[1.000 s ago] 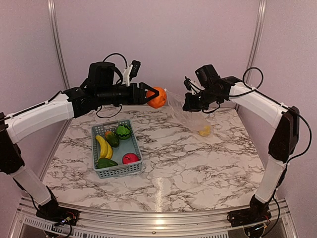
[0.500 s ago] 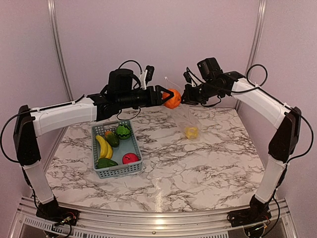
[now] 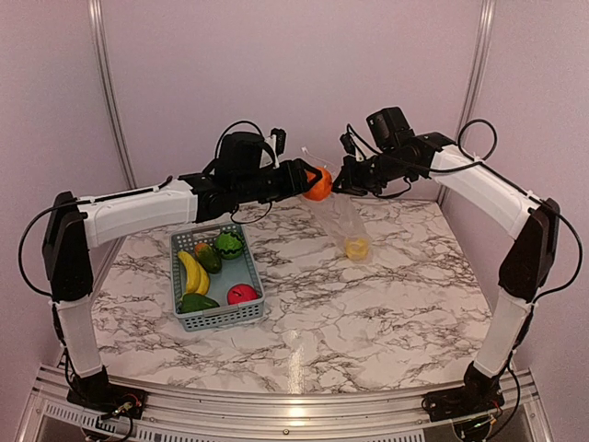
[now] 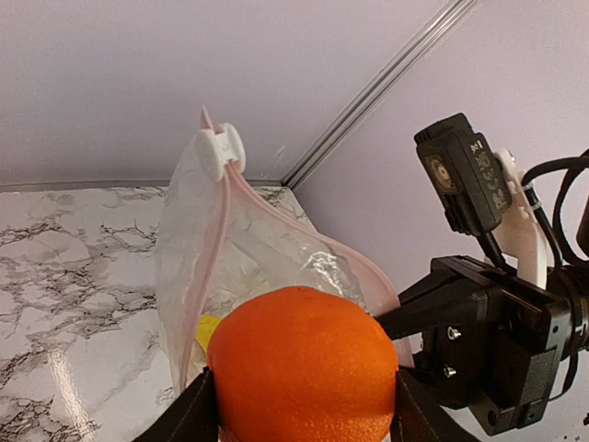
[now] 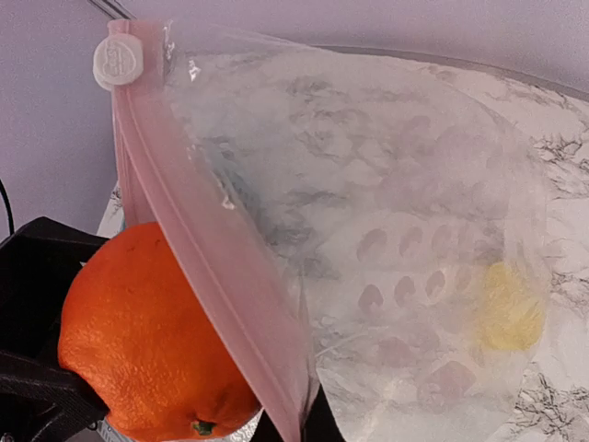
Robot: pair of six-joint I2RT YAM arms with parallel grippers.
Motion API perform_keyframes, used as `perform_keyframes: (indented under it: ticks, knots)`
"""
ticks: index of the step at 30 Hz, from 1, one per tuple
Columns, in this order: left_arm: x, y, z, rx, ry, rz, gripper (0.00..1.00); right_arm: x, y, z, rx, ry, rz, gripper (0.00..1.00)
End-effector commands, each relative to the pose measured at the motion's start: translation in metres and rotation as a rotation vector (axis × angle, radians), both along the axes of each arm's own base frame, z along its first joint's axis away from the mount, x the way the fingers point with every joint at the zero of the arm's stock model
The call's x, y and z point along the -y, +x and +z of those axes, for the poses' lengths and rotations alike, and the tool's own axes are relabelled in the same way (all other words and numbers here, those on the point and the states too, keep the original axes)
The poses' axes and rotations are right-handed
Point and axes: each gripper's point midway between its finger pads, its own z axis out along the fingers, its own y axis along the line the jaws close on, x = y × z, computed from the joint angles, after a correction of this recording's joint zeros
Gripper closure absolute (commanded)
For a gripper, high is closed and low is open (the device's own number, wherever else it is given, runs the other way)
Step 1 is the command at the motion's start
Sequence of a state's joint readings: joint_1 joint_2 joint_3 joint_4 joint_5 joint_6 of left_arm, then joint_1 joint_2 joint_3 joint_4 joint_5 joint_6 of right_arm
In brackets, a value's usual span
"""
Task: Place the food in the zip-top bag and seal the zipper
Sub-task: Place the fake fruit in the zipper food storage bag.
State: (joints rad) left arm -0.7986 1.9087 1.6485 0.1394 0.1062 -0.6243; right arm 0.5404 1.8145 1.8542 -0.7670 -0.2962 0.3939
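Orange in left fingers, at bag mouth

Saw a table topped in a white marble pattern with dark grey veins, glossy enough to carry a pale streak of reflected light near the front centre. Noted a ribbed aluminium rail along its near edge, and pale walls close behind its far edge and at both sides. Found a grey-blue mesh basket resting flat on the left half, long side running away from the near edge, turned slightly. Could not tell whether the lower end of the hanging zip-top bag touched the marble right of centre, toward the back.
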Motion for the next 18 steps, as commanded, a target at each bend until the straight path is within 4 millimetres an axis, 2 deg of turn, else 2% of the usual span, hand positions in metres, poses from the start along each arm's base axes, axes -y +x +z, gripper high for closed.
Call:
perform_keyframes:
  ticks: [1, 2, 6, 11, 12, 13, 16, 18]
  knots:
    - [-0.017, 0.020, -0.028, -0.090, 0.082, 0.152, 0.68, -0.007, 0.001, 0.022, 0.043, 0.035, 0.007, 1.00]
    - [-0.021, 0.019, -0.036, -0.111, 0.109, 0.165, 0.68, -0.007, 0.002, 0.024, 0.047, 0.032, 0.006, 1.00]
    - [-0.028, 0.022, -0.045, -0.137, 0.140, 0.196, 0.68, -0.008, 0.002, 0.026, 0.042, 0.035, 0.012, 1.00]
    - [-0.017, 0.027, -0.037, -0.140, 0.119, 0.171, 0.40, -0.014, 0.001, 0.021, 0.020, 0.058, 0.026, 1.00]
    - [-0.015, 0.027, -0.033, -0.137, 0.108, 0.169, 0.27, -0.014, 0.002, 0.021, 0.020, 0.059, 0.026, 1.00]
    - [-0.014, 0.027, -0.029, -0.128, 0.099, 0.165, 0.04, -0.015, 0.003, 0.023, 0.024, 0.059, 0.026, 1.00]
    - [-0.018, 0.024, -0.012, -0.087, 0.099, 0.154, 0.01, -0.013, 0.006, 0.026, 0.025, 0.066, 0.022, 1.00]
    - [-0.023, 0.018, 0.008, -0.042, 0.098, 0.143, 0.01, -0.010, 0.009, 0.025, 0.018, 0.072, 0.012, 1.00]
